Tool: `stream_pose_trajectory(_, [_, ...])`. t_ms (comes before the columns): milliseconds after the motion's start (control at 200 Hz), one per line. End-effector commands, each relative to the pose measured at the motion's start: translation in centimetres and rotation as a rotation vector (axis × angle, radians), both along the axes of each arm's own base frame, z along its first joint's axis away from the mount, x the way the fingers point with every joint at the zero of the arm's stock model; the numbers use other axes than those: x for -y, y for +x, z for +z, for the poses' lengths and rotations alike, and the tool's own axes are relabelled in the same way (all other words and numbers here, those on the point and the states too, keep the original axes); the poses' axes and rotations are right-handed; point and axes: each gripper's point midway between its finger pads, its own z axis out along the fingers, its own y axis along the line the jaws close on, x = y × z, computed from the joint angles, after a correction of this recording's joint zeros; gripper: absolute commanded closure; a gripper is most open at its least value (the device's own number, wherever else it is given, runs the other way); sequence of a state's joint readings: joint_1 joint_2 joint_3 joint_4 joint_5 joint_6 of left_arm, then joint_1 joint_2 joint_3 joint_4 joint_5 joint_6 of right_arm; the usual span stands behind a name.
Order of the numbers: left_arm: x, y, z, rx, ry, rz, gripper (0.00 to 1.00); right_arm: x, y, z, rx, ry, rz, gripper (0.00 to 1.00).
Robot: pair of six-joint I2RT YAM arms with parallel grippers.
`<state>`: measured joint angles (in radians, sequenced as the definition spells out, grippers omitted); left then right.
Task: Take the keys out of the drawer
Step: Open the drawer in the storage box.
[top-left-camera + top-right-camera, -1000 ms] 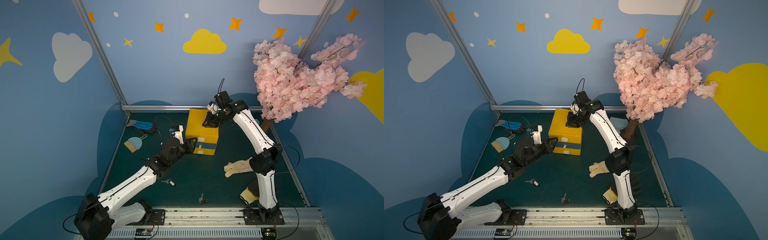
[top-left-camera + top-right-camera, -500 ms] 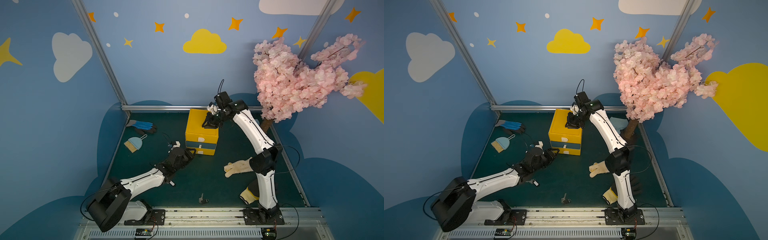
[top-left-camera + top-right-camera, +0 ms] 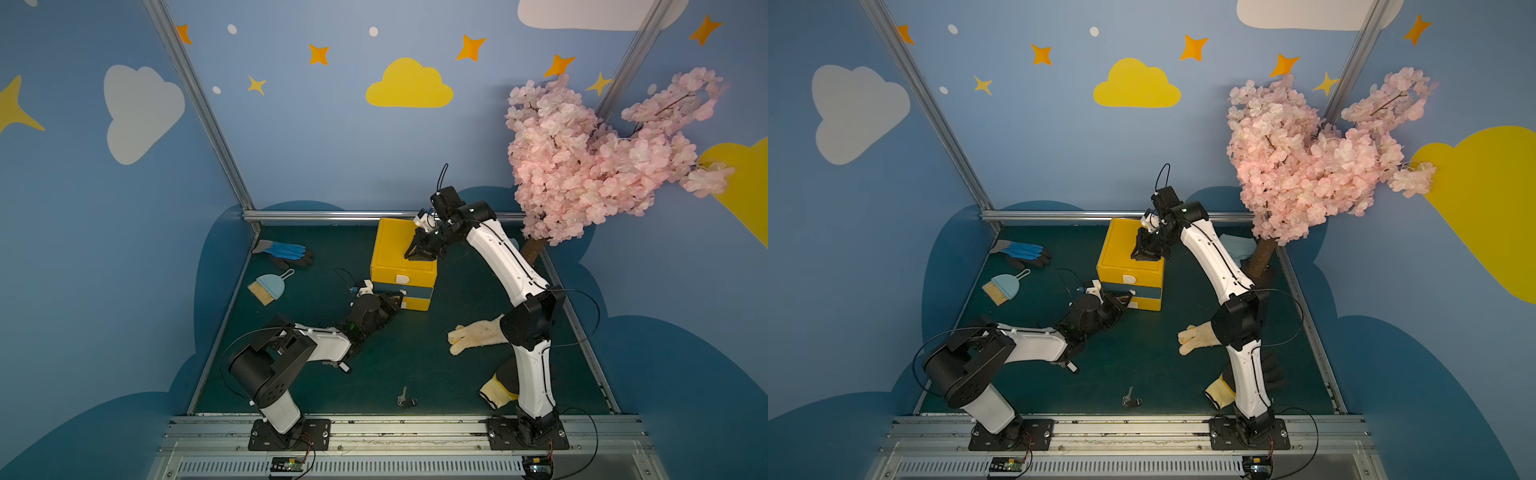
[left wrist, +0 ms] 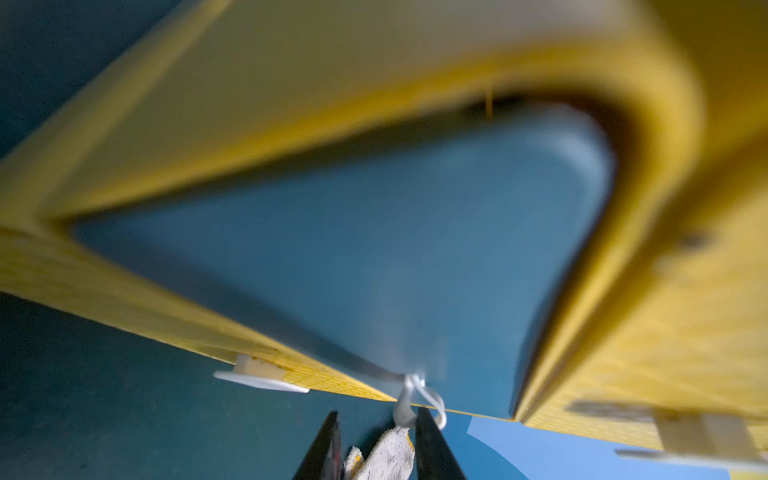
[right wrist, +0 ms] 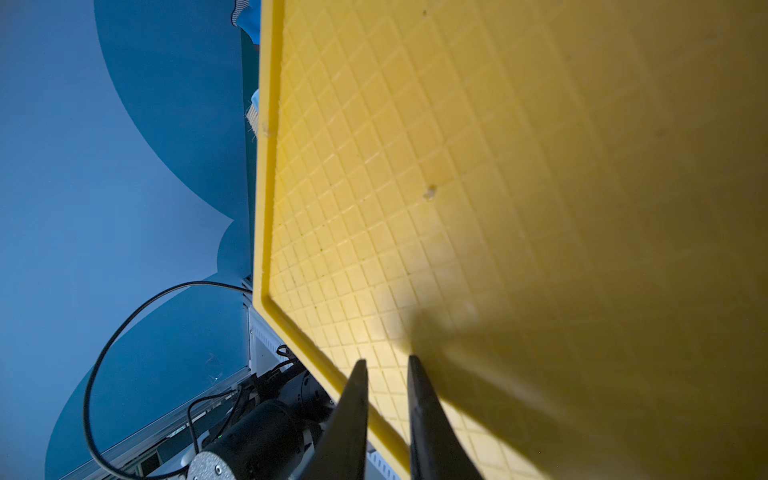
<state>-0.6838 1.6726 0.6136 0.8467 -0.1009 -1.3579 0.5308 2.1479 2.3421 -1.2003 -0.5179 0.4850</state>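
Note:
The yellow cabinet (image 3: pixel 399 245) has a blue middle drawer (image 3: pixel 406 289) that looks pushed in, so any keys inside are hidden. My left gripper (image 3: pixel 400 296) is low at the cabinet's front left. In the blurred left wrist view it (image 4: pixel 376 412) stands open, with the blue drawer's (image 4: pixel 374 249) white loop handle (image 4: pixel 405 409) against one finger. My right gripper (image 3: pixel 415 255) rests on the cabinet top (image 5: pixel 457 187), its jaws (image 5: pixel 386 359) a little apart and empty. Two bunches of keys lie on the mat: one with a black tag (image 3: pixel 406 401), one partly under my left arm (image 3: pixel 338 366).
A blue-and-black glove (image 3: pixel 286 253) and a small blue brush (image 3: pixel 268 286) lie at the back left. A cream glove (image 3: pixel 478 336) and a yellow-cuffed glove (image 3: pixel 496 392) lie by my right arm. A pink blossom tree (image 3: pixel 602 153) overhangs the back right corner.
My left arm has folded down low over the mat, with its gripper staying at the cabinet's front left by the lower drawers. The right arm and the cabinet have not moved.

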Motion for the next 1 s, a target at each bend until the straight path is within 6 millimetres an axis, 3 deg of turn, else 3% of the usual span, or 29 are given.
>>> stream_pose_trajectory(0, [0.8, 0.7, 2.1, 0.061, -0.044, -0.009, 0.7, 0.9, -1.0, -0.8, -0.036, -0.037, 0.01, 0.78])
stream_pose_trajectory(335, [-0.7, -1.4, 1.8, 0.029, -0.014, 0.042, 0.66, 0.5, -0.4, -0.2, -0.021, -0.017, 0.008, 0.78])
stream_pose_trajectory(576, [-0.2, -0.6, 3.4, 0.066, -0.005, 0.038, 0.68, 0.3, -0.3, -0.6, -0.029, -0.013, 0.013, 0.78])
stream_pose_trajectory(826, [1.3, 0.0, 1.7, 0.008, -0.02, 0.011, 0.71, 0.4, -0.2, -0.4, -0.027, -0.007, 0.012, 0.78])
stream_pose_trajectory(911, [1.4, 0.3, 1.2, -0.003, -0.018, 0.018, 0.79, 0.5, -0.2, -0.4, -0.028, -0.009, 0.011, 0.78])
stream_pose_trajectory(996, [1.6, 0.4, 1.2, -0.009, -0.021, 0.018, 0.79, 0.6, -0.2, -0.3, -0.027, -0.01, 0.01, 0.78])
